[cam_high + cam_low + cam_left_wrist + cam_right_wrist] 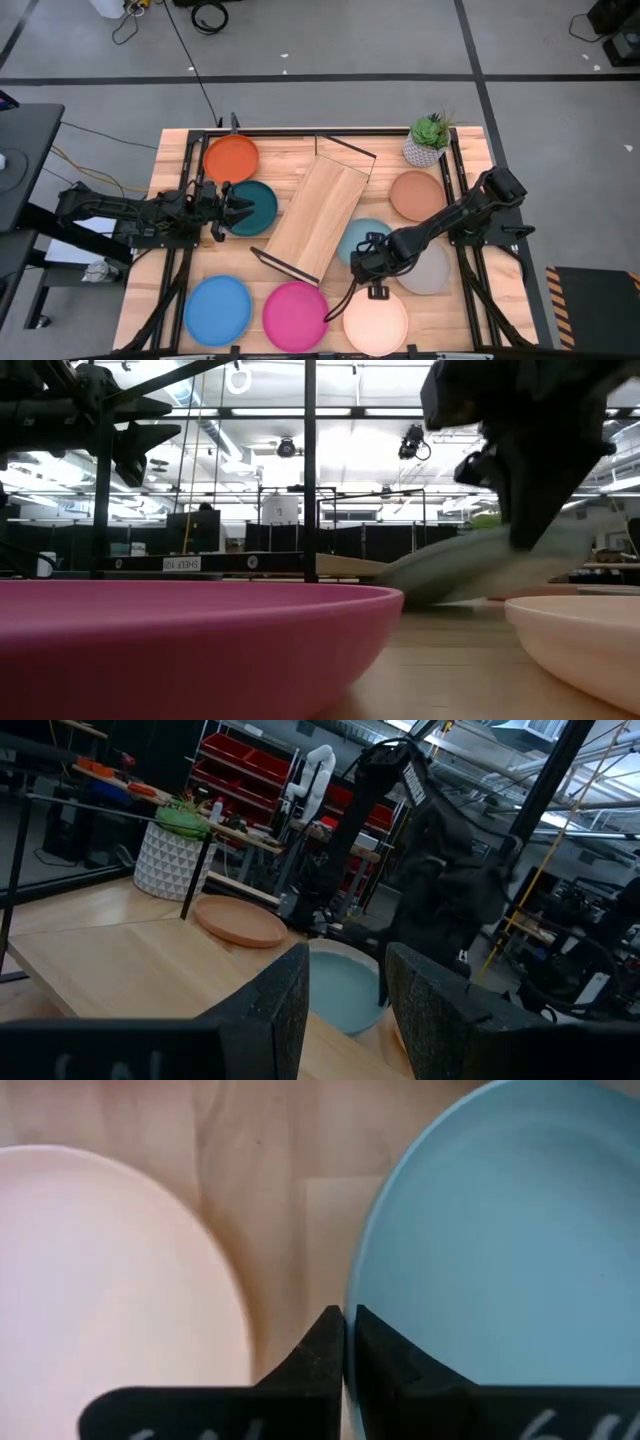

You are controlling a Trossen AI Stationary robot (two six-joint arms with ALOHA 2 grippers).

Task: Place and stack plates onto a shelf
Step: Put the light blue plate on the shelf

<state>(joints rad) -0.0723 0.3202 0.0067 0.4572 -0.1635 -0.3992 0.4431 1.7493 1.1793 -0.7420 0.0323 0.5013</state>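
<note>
My right gripper (362, 265) is shut on the light blue plate (368, 236), which lies between the shelf (318, 215) and the grey plate (428, 268). The shelf is a wooden board with black wire ends, lying askew at mid-table. My left gripper (237, 205) is open and raised over the dark teal plate (255, 207), touching nothing. Its wrist view looks across the shelf board (120, 960) toward the light blue plate (340, 990). The orange (230, 158), terracotta (416, 195), bright blue (218, 310), magenta (295, 315) and cream (375, 322) plates lie flat on the table. My right gripper (344, 1320) pinches the light blue plate's rim (352, 1295) on the side facing the cream plate. One finger is over the plate's inside and one outside. The fingers come from above, pointing down. The plate (470, 570) sits tilted, its held side raised and its opposite edge (395, 595) on the table.
A small potted plant (430, 140) stands at the far right corner. The cream plate (100, 1260) lies close beside my right gripper, with a strip of bare wood between it and the light blue plate. Black frame rails run along both table sides.
</note>
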